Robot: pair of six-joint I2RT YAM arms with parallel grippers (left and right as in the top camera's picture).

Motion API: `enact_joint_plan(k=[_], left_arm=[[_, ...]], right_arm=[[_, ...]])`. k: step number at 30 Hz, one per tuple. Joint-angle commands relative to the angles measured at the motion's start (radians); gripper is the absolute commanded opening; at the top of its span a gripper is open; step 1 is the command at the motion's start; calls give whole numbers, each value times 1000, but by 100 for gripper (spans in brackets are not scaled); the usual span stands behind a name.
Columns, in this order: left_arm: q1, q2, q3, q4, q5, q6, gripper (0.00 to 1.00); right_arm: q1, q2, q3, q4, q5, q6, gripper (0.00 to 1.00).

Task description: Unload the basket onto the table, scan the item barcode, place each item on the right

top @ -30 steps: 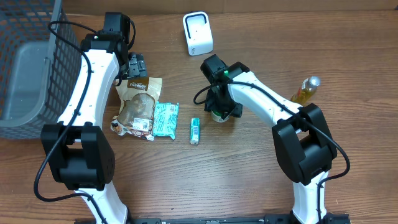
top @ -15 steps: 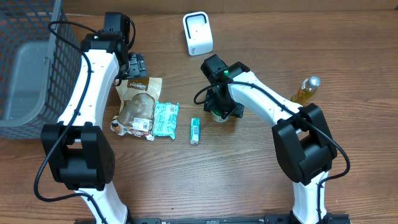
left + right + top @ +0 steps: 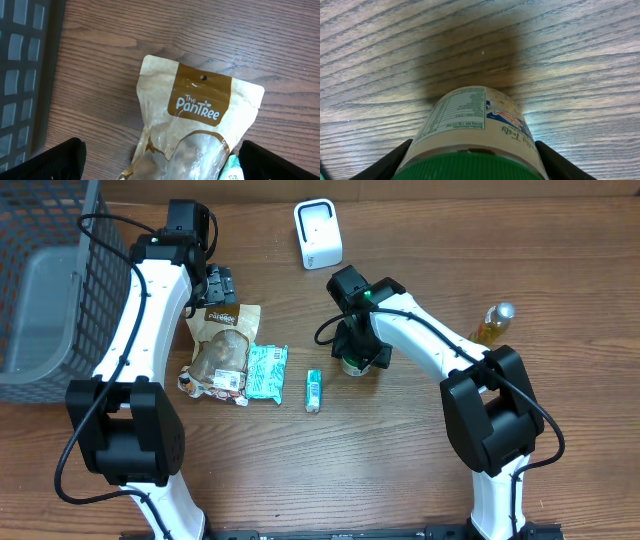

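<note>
Table (image 3: 400,470): brown wood grain, bearing everything listed here.
Wire basket (image 3: 50,240): dark mesh, at the far left edge of the table.
Grey floor (image 3: 40,310): plain plastic, part of the basket.
Brown pouch (image 3: 222,345): paper snack bag printed "The PanTree", lying flat, its hang-hole end toward the far side.
Teal packet (image 3: 266,370): flat, against the pouch's right edge.
Small tube (image 3: 314,390): teal and white, lying flat, near the packet but apart from it.
Bottle (image 3: 490,325): yellow liquid, silver cap, near the right edge, well apart from the others; standing or lying cannot be told.
</note>
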Motion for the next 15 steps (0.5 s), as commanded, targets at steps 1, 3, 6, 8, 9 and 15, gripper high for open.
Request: enact_joint_plan(k=[1,3,6,8,9,15], left_arm=[[-4,-4,12,2,-13,0,100],[-4,-4,12,2,-13,0,100],[-4,-4,12,2,-13,0,100],[-4,-4,12,2,-13,0,100],[-4,-4,12,2,-13,0,99],[-4,-4,12,2,-13,0,100]], right_arm=[[-6,3,11,0,-3,2,66],[-6,3,11,0,-3,0,66],[-6,3,11,0,-3,0,66],[-6,3,11,0,-3,0,66],[-6,3,11,0,-3,0,66],[-6,3,11,0,-2,0,68]])
